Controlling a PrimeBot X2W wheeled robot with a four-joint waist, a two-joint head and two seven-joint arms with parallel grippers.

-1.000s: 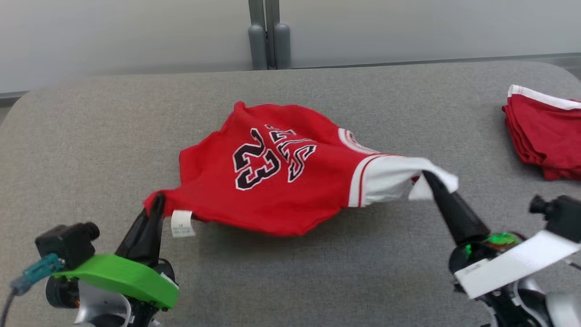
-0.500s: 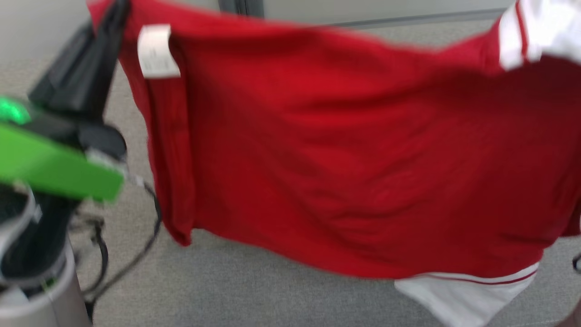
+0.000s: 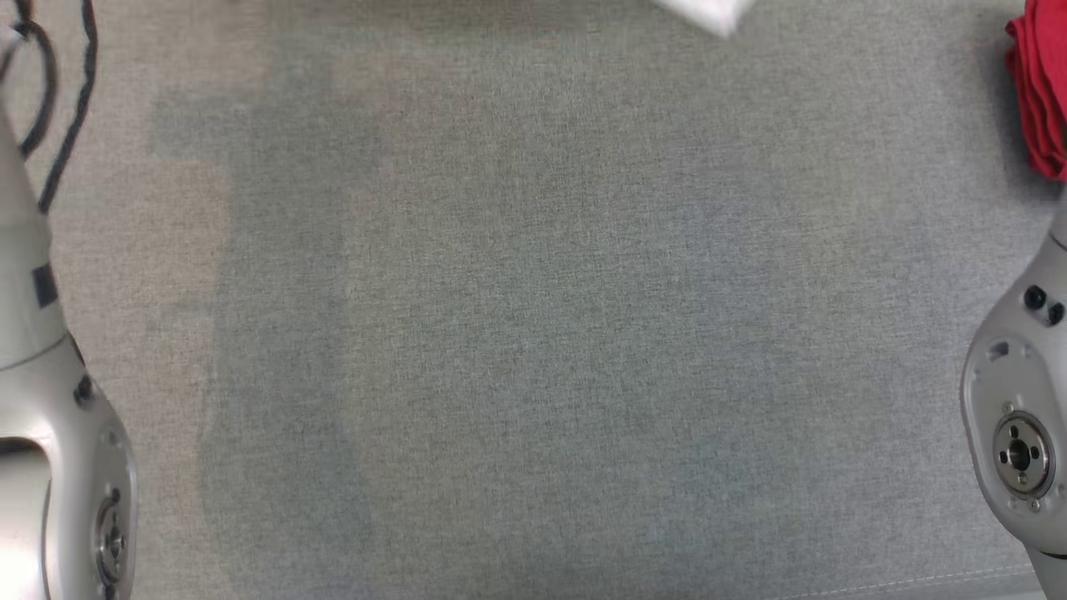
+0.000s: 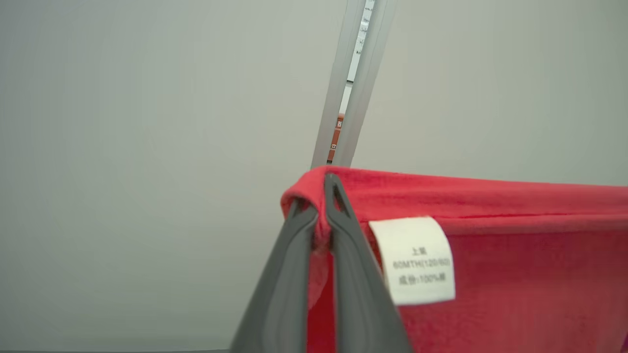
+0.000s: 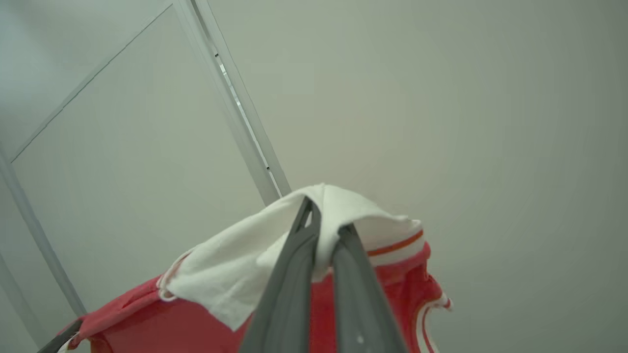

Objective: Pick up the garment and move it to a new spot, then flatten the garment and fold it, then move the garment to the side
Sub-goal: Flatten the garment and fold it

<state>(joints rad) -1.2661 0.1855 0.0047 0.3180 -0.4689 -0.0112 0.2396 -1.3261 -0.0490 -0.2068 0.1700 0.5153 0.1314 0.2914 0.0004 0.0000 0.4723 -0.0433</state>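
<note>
The garment (image 4: 515, 274) is a red jersey with white sleeves, held up in the air between both grippers. In the left wrist view my left gripper (image 4: 316, 196) is shut on a red hem corner, beside a white care label (image 4: 417, 260). Over in the right wrist view my right gripper (image 5: 326, 215) is shut on a white sleeve (image 5: 235, 260), with red cloth hanging below it. A white tip of the garment (image 3: 707, 12) hangs into the top edge of the head view. Both pale forearms, left (image 3: 42, 417) and right (image 3: 1017, 417), stand at that view's sides.
The grey cloth-covered table (image 3: 533, 333) spreads below the raised garment. A pile of folded red clothes (image 3: 1038, 100) lies at its right edge. Black cables (image 3: 58, 100) hang at the upper left. Pale wall panels with a grey post (image 4: 353, 83) stand behind.
Both grippers have lifted the garment off the table and held it high. The head camera has tilted down, so the view now looks at bare table with just the white tip.
</note>
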